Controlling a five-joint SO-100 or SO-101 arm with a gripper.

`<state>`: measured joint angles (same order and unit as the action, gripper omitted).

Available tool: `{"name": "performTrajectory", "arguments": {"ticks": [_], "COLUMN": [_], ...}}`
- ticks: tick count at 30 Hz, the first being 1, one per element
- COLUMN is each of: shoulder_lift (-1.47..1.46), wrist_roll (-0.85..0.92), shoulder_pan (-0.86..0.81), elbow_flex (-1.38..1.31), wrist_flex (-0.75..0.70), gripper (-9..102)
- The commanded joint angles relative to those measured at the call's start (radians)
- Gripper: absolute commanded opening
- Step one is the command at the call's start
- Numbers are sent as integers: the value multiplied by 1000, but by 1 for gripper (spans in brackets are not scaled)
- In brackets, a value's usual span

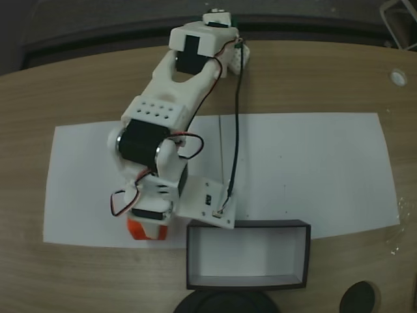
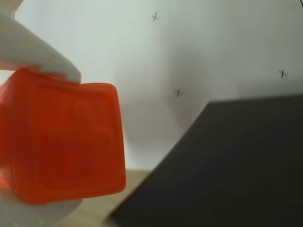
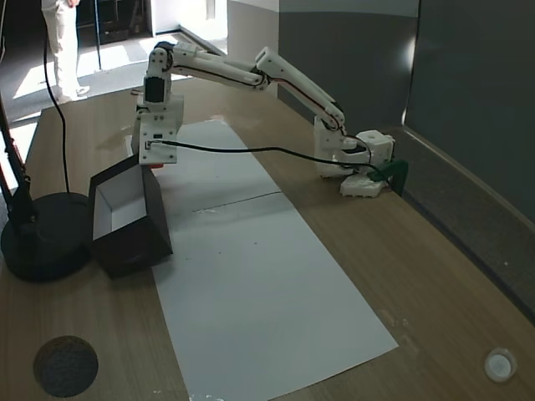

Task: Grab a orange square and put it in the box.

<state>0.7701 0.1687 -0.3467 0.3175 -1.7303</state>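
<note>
1. One white arm [image 1: 171,111] reaches across the wooden table [image 1: 78,91] from its base at the far edge, seen from above in a fixed view, with its wrist end low over the near edge of a white paper sheet [image 1: 313,169].
2. Its gripper [image 2: 38,137] is closed on the orange square [image 2: 61,142]: in the wrist view a white finger [image 2: 38,52] presses the cube's top edge and another white part lies against its underside.
3. In that view the cube's facing side shows a faint recessed cross pattern and rounded corners.
4. From above, the orange square [image 1: 144,229] peeks out from under the gripper, at the paper's near edge and just left of the box [image 1: 247,284].
5. Whether the cube rests on the paper or is lifted clear, I cannot tell.
6. The box has thin black walls and a pale floor; it stands partly on the paper and partly on bare wood, and its far left corner sits close to the cube without touching it.
7. In the side fixed view the box [image 3: 134,238] stands below the gripper [image 3: 149,159], with a sliver of orange beside the camera plate.
8. A round black stand base [image 3: 46,242] lies touching or just beside the box, and a small dark disc [image 3: 65,365] lies well apart on the wood.
9. A black cable [image 1: 236,130] runs from the wrist camera back to the arm's base.
10. A person's legs [image 3: 63,42] stand on the floor beyond the table.
</note>
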Motion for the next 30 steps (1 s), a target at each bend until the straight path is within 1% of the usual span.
{"name": "performTrajectory", "arguments": {"ticks": [1, 6, 10, 13, 18, 23, 30], "shoulder_lift": [273, 436, 509, 560, 627, 617, 476], "wrist_roll": [-11, -11, -11, -18, -71, -74, -120], "shoulder_pan": [-6, 6, 37, 103, 264, 362, 356], "elbow_flex": [-109, -97, -26, 75, 221, 267, 265], "wrist_flex": [2, 0, -2, 0, 2, 20, 75], "gripper": [9, 9, 9, 9, 9, 8, 8]}}
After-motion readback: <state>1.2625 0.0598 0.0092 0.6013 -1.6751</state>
